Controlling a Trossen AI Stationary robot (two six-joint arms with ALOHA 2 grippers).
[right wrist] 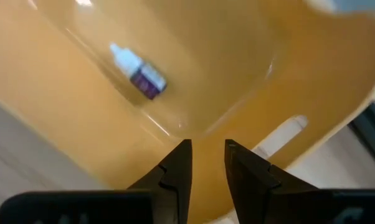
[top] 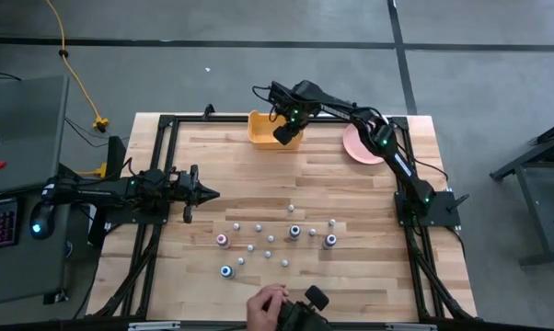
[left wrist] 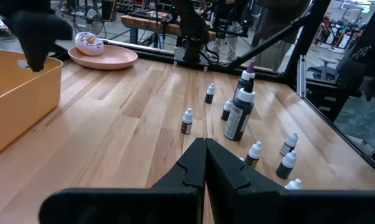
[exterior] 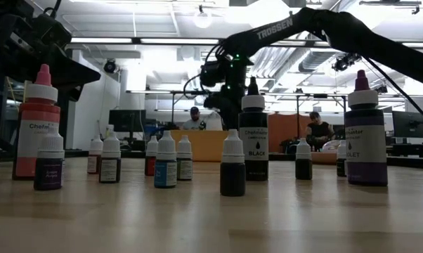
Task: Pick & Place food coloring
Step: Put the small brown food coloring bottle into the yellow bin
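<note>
Right hand point(right wrist: 206, 165) hangs over the yellow bin point(top: 263, 129), fingers slightly apart, holding nothing. One food coloring bottle point(right wrist: 137, 71) lies on its side in the bin, long axis diagonal, white cap toward the bin wall. Other bottles point(top: 295, 232) stand upright mid-bench; left hand point(top: 203, 194) clenched, waiting left.

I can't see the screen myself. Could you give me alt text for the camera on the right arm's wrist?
A tiny purple-labelled food coloring bottle with a white cap lies on its side on the floor of a yellow bin, seen from above. The right gripper hangs over the bin, its two dark jaws a little apart with nothing between them. Pale wooden table shows beside the bin.
</note>
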